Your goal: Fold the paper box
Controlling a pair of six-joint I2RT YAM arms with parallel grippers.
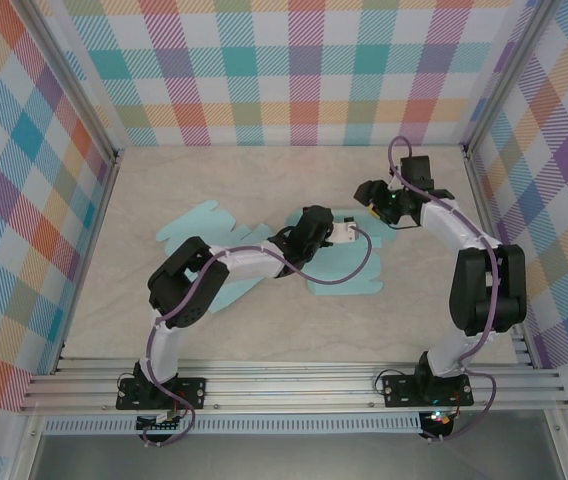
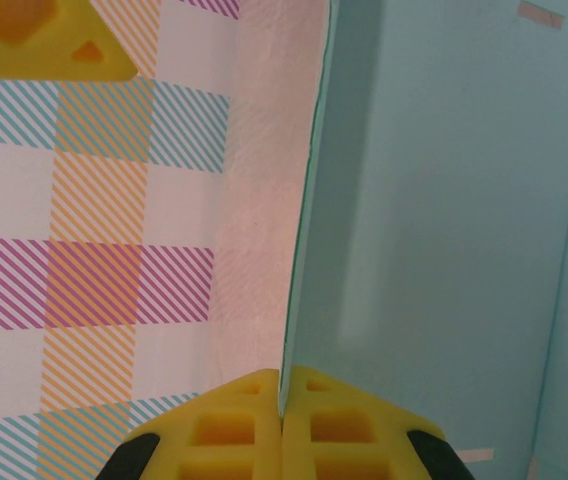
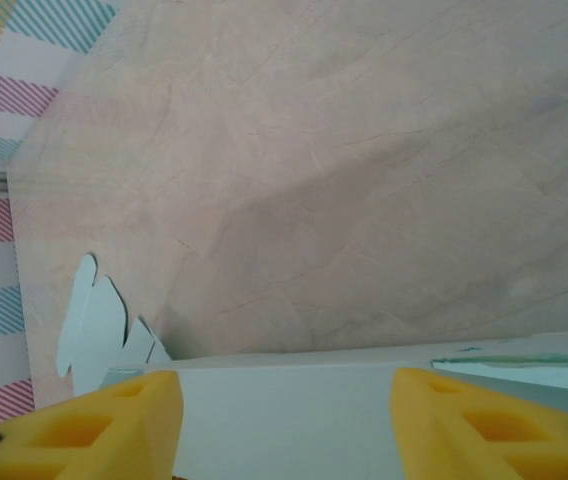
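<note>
Left wrist view: the left gripper (image 2: 282,400) pinches its yellow fingers together on the raised edge of a pale-blue paper box blank (image 2: 444,250). The right gripper (image 3: 284,395) is spread, astride another panel edge at the upper right of the top view. There are two blanks and two grippers. The blanks lie at the left and centre-right of the beige table (image 1: 214,180).

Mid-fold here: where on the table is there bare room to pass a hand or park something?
Free: the strip of table between the paper box and the back wall, and the near strip between the box and the front rail. Crowded: the centre-right, where the left gripper pinches a box edge and the right gripper stands open over a panel.
</note>
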